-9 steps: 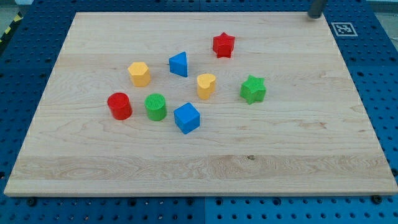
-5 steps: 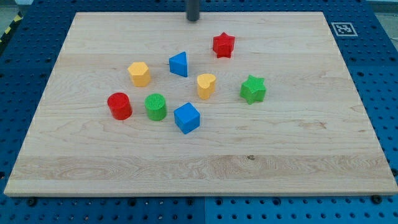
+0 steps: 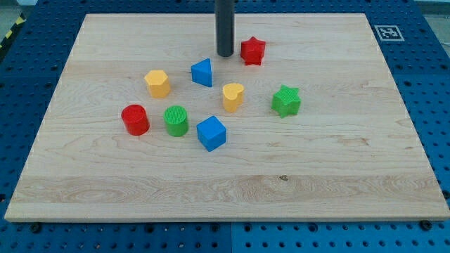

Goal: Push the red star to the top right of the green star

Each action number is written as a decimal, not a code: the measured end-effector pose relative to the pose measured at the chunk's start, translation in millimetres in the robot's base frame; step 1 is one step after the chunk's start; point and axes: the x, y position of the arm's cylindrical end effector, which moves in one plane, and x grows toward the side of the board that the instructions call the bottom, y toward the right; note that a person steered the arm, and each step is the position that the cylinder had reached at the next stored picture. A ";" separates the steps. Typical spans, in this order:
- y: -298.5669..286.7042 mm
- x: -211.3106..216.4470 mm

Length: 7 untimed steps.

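The red star [image 3: 252, 51] lies in the upper middle of the wooden board [image 3: 351, 169]. The green star [image 3: 286, 101] lies below it and to its right. My tip [image 3: 225, 54] rests on the board just left of the red star, a small gap apart, and above and to the right of the blue triangular block [image 3: 202, 72]. The dark rod rises from the tip straight to the view's top.
A yellow heart-shaped block [image 3: 233, 96] lies between the blue triangular block and the green star. A yellow hexagonal block [image 3: 158, 83], a red cylinder [image 3: 134, 119], a green cylinder [image 3: 176, 120] and a blue cube [image 3: 211, 133] lie to the left and below. A marker tag [image 3: 389, 31] sits at the top right corner.
My tip has moved from the top right corner leftward along the top edge, then down to just left of the red star. No block has moved.
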 end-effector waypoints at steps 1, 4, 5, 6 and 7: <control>20.4 0.0; 85.0 31.0; 118.8 31.3; 130.4 31.4; 81.8 30.9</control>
